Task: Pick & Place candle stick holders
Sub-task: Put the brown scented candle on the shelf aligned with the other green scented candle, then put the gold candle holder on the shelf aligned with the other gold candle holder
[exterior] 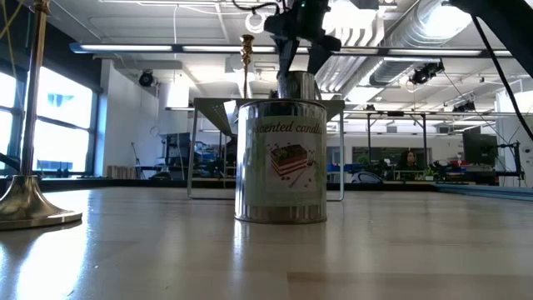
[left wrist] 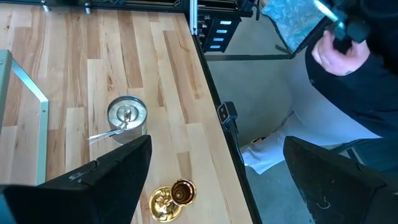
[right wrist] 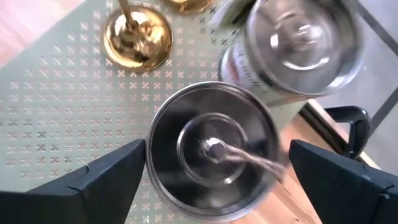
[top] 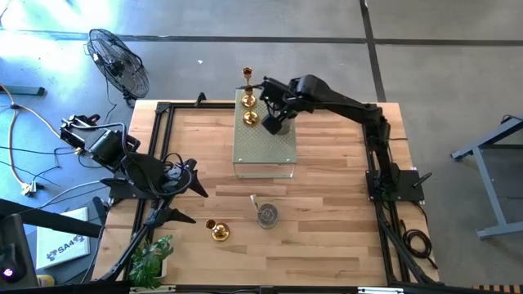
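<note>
A pale green perforated box [top: 264, 147] stands mid-table. Two gold holders [top: 249, 110] stand upright on its far left part, and one shows in the right wrist view [right wrist: 137, 28]. My right gripper [top: 274, 122] is open above the box. Its fingers stand on either side of a silver cylindrical holder [right wrist: 211, 152] that stands on the box top. A second silver holder [right wrist: 298, 43] is just beyond it. Another silver holder [top: 267, 215] stands on the table near the front, with a gold holder [top: 216, 230] standing upright to its left. My left gripper [left wrist: 217, 180] is open and empty at the table's left.
A metal frame runs along the table's edges [top: 159, 122]. A plant [top: 151, 257] sits at the near left corner. A person [left wrist: 354, 68] stands beyond the table's front edge. Bare wood lies to the right of the box [top: 335, 180].
</note>
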{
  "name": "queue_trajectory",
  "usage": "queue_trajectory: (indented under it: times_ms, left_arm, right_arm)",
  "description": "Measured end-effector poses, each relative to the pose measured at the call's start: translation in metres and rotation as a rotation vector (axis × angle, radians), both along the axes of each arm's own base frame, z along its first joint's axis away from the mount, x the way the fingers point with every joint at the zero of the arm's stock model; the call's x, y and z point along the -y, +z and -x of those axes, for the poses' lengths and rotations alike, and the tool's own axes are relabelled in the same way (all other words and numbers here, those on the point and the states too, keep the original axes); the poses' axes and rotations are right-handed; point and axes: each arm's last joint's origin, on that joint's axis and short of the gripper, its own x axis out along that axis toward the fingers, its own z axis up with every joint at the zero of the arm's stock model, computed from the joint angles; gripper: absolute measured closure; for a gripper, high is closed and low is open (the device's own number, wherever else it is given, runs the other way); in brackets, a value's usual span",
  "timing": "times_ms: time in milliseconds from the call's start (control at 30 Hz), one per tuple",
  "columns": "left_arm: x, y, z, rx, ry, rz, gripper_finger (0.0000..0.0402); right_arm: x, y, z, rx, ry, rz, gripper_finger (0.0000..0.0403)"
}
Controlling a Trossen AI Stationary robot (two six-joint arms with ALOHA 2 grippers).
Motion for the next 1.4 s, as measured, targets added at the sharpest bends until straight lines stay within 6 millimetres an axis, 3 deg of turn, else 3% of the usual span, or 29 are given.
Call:
queue_trajectory:
  times_ms: [200, 367, 567, 733, 933, 1167, 1400]
  left_arm:
    - [0.000, 0.000, 0.000, 0.000, 0.000, 0.000, 0.0043]
    - [0.000, 0.000, 0.000, 0.000, 0.000, 0.000, 0.0043]
    - [0.000, 0.000, 0.000, 0.000, 0.000, 0.000, 0.0043]
    - [0.000, 0.000, 0.000, 0.000, 0.000, 0.000, 0.0043]
    - [0.000, 0.000, 0.000, 0.000, 0.000, 0.000, 0.0043]
    - [0.000, 0.000, 0.000, 0.000, 0.000, 0.000, 0.0043]
    - [0.000, 0.000, 0.000, 0.000, 0.000, 0.000, 0.0043]
  right_arm:
    - [-0.006, 0.029, 0.024, 0.050, -0.056, 0.071, 0.0013]
    - [-0.025, 0.060, 0.053, 0.131, -0.103, 0.085, 0.0009]
    - [-0.076, 0.097, 0.085, 0.272, -0.063, 0.125, 0.0013]
    - [-0.127, 0.115, 0.108, 0.372, -0.028, 0.163, 0.0010]
    - [-0.187, 0.119, 0.119, 0.465, 0.046, 0.194, 0.0011]
    - [-0.256, 0.109, 0.124, 0.517, 0.180, 0.249, 0.0010]
    - [-0.311, 0.094, 0.130, 0.529, 0.316, 0.316, 0.0004]
